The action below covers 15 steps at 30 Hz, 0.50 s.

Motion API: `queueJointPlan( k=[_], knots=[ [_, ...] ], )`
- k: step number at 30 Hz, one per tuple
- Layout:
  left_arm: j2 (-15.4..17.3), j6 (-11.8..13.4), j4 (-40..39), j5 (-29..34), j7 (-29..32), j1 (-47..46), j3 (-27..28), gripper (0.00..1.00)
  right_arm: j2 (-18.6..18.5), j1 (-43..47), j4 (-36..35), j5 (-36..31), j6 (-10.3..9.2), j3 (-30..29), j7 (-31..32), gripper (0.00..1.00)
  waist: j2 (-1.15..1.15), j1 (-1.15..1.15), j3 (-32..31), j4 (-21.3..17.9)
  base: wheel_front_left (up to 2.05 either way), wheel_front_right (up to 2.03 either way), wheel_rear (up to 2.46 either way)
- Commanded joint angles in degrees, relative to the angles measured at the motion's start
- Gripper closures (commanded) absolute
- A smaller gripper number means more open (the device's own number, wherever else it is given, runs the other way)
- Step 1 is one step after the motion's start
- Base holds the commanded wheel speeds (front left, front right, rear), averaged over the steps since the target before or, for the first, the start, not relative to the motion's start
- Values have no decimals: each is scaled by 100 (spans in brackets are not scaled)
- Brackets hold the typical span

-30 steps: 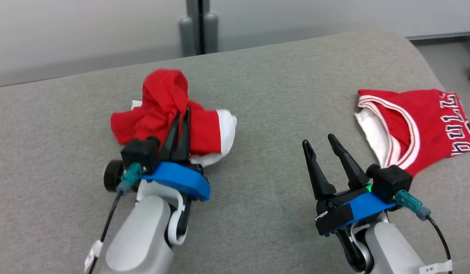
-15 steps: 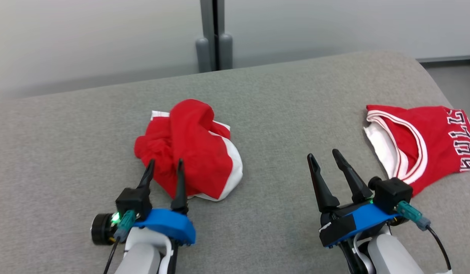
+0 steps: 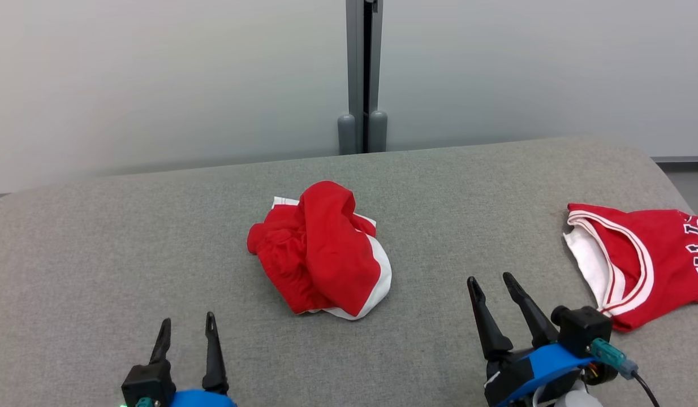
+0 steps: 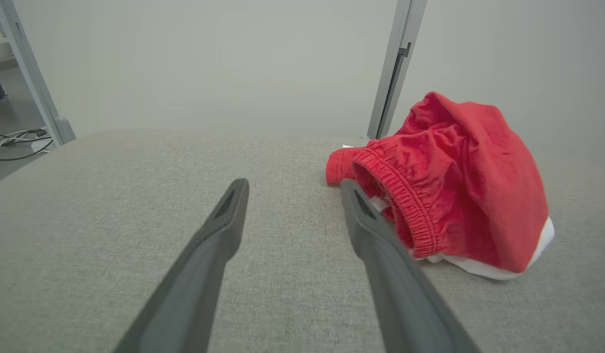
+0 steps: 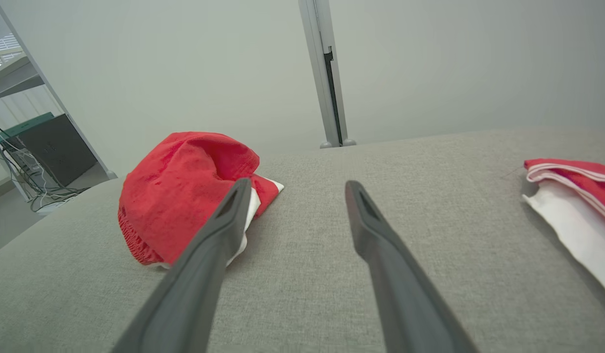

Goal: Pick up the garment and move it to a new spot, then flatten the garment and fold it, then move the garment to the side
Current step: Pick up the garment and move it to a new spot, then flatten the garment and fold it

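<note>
Two grippers nearest, both spread wide and holding nothing: left gripper (image 3: pixel 188 321) low at the near left, short of the garment and not touching it; right gripper (image 3: pixel 488 278) at the near right, over bare grey fabric of the counter (image 3: pixel 100 254). Further in, between the two and nearer the left one, the garment (image 3: pixel 326 254): red with white trim, apparently shorts, lying in a crumpled heap near the middle of the counter, elastic waistband (image 4: pixel 405 206) bunched toward the left gripper, white edge peeking out underneath. Off to the right, well apart from the heap, a red jersey (image 3: pixel 637 260) with white lettering, partly flat at the counter's edge. Beyond, a pale wall (image 3: pixel 156 85) with a grey post (image 3: pixel 363 73). Judged as the close of the move to a new spot, with flattening next. Calls for reaching in with both grippers, pinching the waistband at two separated points, then lifting and drawing apart to spread the cloth before any fold. Worth avoiding a grab through several layers at once.
</note>
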Motion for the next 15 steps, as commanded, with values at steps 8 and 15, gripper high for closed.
queueJointPlan(
  k=[8,15],
  knots=[
    [-33,-132,-74,109,-15,421,118,0,-10,254,59,-5,1,-75,-3,0,0,1,-109,30,0,0,0],
    [-42,-445,137,-169,-15,173,-272,0,-11,164,19,-13,1,-30,-3,0,0,1,41,-17,0,0,0]
  ],
)
